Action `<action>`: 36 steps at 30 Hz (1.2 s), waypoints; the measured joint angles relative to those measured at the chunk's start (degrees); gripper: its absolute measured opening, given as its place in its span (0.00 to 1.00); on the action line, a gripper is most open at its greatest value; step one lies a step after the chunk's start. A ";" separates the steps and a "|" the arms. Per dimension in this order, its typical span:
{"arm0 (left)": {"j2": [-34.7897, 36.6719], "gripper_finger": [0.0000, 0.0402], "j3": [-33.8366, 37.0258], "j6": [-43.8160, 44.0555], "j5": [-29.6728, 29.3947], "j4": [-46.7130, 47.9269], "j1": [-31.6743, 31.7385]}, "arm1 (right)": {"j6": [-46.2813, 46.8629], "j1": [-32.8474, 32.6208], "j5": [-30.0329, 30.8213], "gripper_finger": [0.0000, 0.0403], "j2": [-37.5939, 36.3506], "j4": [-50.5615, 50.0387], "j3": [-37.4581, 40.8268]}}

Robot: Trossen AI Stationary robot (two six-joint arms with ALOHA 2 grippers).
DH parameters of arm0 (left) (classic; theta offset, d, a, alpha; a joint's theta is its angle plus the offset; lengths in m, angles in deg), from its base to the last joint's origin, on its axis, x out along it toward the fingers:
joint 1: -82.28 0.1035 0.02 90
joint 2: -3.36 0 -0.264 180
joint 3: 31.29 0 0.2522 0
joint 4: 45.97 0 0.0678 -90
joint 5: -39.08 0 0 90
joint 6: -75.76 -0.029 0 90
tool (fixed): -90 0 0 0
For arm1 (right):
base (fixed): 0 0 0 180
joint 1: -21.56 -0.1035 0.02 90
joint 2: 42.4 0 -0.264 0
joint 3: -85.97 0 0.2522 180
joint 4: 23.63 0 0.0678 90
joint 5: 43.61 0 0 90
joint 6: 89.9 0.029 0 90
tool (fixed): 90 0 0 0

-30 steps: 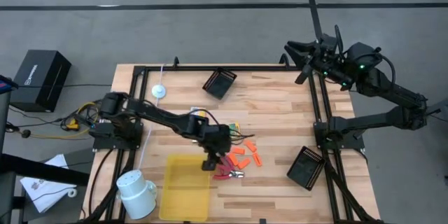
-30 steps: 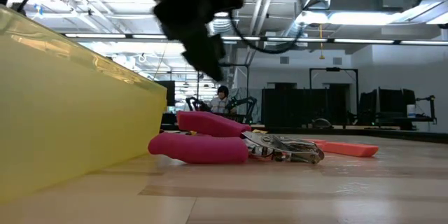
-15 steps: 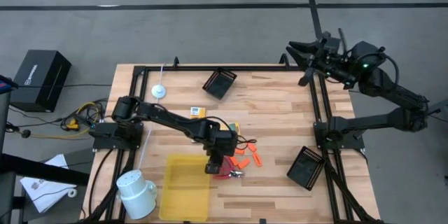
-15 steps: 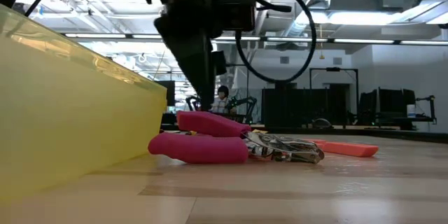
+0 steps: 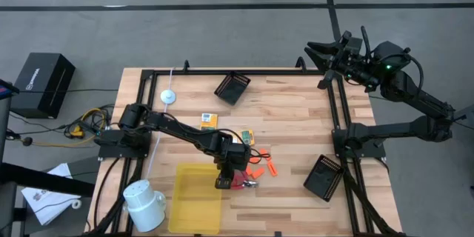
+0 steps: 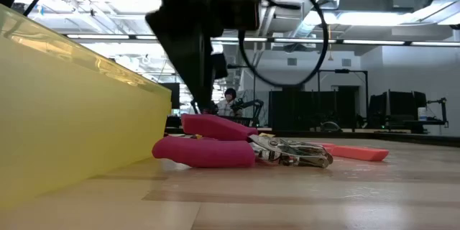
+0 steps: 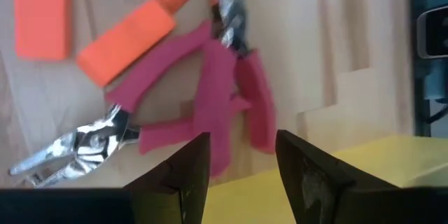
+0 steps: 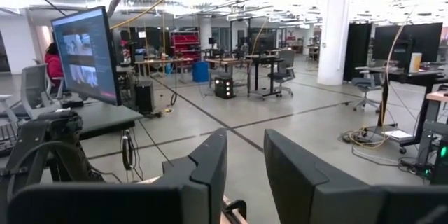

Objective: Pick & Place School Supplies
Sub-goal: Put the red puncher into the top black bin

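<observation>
Descent is seen since a second ago — left end effector [image 7: 238, 164], spread open, now straddles pink scissors [image 7: 210, 105], lower centre; grasp looks imminent.

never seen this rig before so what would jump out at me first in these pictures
The pink-handled metal-tipped tool lying on the wooden table beside the translucent yellow plastic tray draws the eye first. The left pincer hangs open right over its handles. Stubby orange blocks lie scattered just past it, while the right pincer is raised beyond the table's far right corner, open and empty.
</observation>
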 joint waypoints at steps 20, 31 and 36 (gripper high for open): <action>-3.38 0.29 0.07 2.31 -2.70 -0.77 -0.29 | 0.46 -0.03 -0.02 0.22 0.08 0.37 0.00; -3.36 0.06 0.07 4.11 -2.35 -1.16 0.04 | 0.46 -0.03 0.06 0.22 0.08 1.00 0.00; -3.14 0.05 -0.13 4.48 0.94 -2.33 1.22 | 0.46 -0.03 0.06 0.22 0.08 2.73 0.00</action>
